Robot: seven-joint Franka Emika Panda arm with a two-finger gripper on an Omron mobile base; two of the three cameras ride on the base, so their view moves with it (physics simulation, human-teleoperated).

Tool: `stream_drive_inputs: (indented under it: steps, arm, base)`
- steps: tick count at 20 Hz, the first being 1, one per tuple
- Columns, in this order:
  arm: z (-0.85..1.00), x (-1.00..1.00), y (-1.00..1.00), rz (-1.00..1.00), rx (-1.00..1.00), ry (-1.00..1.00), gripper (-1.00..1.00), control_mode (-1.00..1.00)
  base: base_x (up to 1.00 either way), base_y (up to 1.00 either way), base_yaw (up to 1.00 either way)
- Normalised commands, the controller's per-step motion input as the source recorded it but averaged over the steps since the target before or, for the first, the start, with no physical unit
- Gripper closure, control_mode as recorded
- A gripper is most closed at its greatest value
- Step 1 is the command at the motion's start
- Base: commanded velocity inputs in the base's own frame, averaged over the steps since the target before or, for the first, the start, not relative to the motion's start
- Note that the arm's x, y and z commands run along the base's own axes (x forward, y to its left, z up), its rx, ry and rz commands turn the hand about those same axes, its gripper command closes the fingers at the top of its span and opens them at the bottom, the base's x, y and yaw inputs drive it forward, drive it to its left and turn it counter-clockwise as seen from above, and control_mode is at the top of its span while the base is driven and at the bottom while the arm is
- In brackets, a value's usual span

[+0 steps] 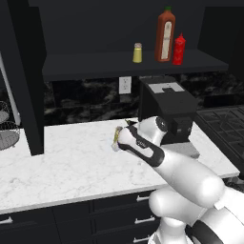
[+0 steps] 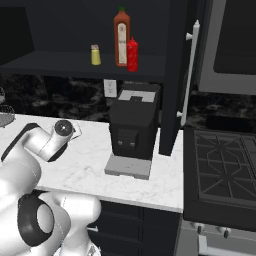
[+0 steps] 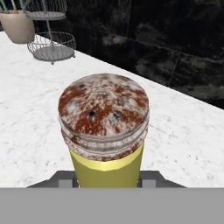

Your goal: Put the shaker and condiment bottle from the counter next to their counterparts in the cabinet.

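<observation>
Close up, a yellow shaker [image 3: 104, 131] with mottled brown-grey rounded cap, pinched in the gripper [image 1: 116, 137] above the counter [image 1: 71, 167].

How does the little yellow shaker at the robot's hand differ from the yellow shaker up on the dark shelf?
The yellow shaker with the mottled brown-grey cap sits at the gripper, low above the white marble counter; the yellow shaker with the pale tan cap stands on the black cabinet shelf. The first looks tilted, the second upright. Both have small yellow cylindrical bodies.

Shelf [image 1: 86, 66] left of tan-capped shaker [image 1: 137, 53] is bare; tall sauce bottle [image 1: 165, 36] and red squeeze bottle [image 1: 179, 49] crowd the right. Coffee machine [image 1: 167, 107] blocks below.
</observation>
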Motion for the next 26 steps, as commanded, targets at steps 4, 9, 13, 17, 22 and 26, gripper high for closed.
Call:
stream_drive_inputs:
  steps: [4,9,13,17,22,26]
  arm:
    - [0.55,-0.12,0.02,-0.2,0.0,0.0,1.0,-1.0]
    - [0.42,-0.05,0.0,-0.21,0.0,0.0,1.0,-1.0]
    - [0.36,0.0,-0.09,-0.24,0.0,0.0,1.0,-1.0]
    - [0.38,0.0,-0.09,-0.27,0.0,0.0,1.0,-1.0]
    - [0.4,0.0,-0.03,-0.27,0.0,0.0,1.0,-1.0]
    - [0.44,0.0,-0.13,-0.26,0.04,0.0,1.0,-1.0]
  base:
    - [0.0,0.0,0.0]
    - [0.0,0.0,0.0]
    - [0.0,0.0,0.0]
    - [0.0,0.0,0.0]
    - [0.0,0.0,0.0]
    - [0.0,0.0,0.0]
